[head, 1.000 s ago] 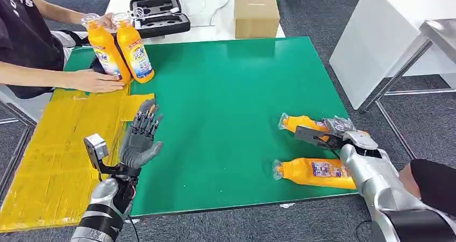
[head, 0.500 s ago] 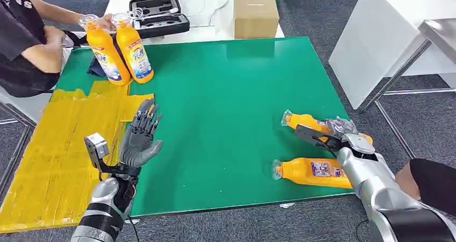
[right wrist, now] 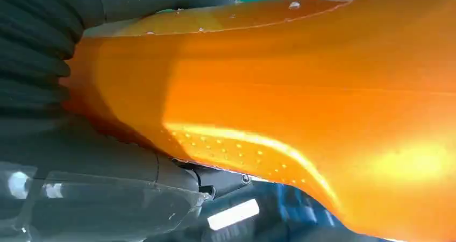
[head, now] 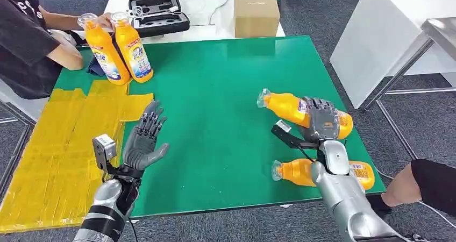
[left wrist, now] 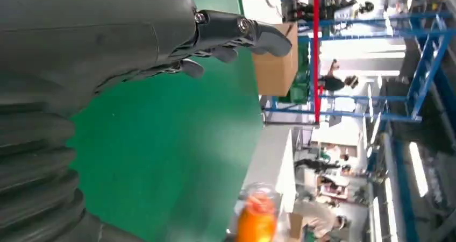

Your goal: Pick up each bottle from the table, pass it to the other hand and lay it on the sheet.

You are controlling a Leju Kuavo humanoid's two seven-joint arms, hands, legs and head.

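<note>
The orange bottle [head: 293,107] is held above the counter's [head: 226,80] right side by the right hand [head: 322,121], fingers wrapped round its body, long axis pointing cap-first toward the left hand [head: 142,142], whose spread fingers face it, well apart.

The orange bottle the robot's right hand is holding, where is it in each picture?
Head view: the held bottle is right of centre, in the right hand, over the green table.
Left wrist view: a blurred orange bottle shows at the bottom edge, probably the same one.
Right wrist view: it takes up most of the picture.
Shared landmark: the green table.
</note>
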